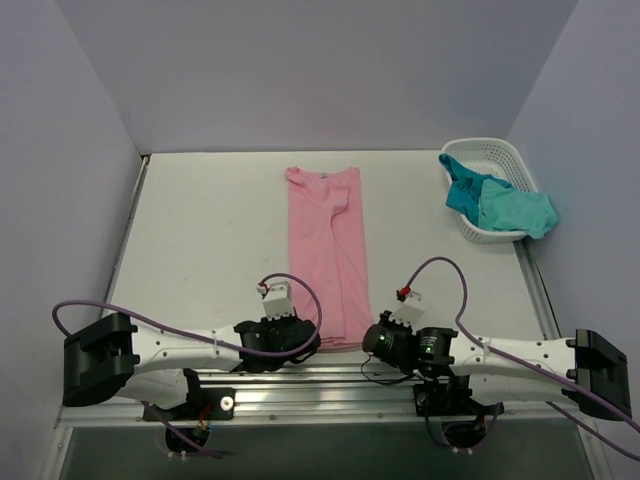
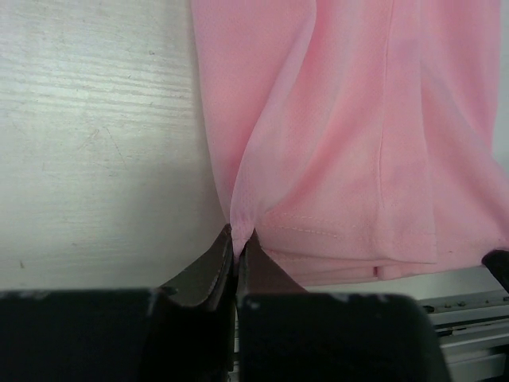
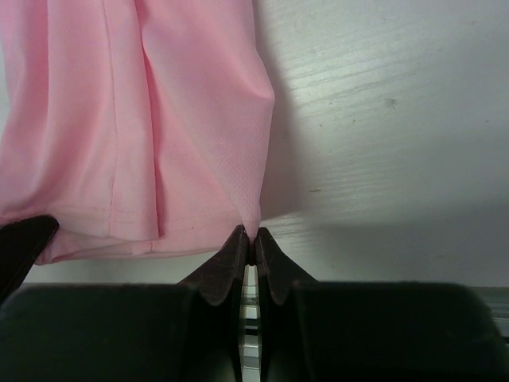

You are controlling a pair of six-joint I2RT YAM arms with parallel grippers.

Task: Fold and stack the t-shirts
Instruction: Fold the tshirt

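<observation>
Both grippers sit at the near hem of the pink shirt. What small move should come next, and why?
Probably lift both hem corners together a little, ready to carry them toward the collar. The left gripper and right gripper are each shut on a near corner of the pink t-shirt, which already lies as a narrow lengthwise strip, so a crosswise fold seems next.

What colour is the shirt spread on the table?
The shirt is light pink, clearest in top view.
</observation>
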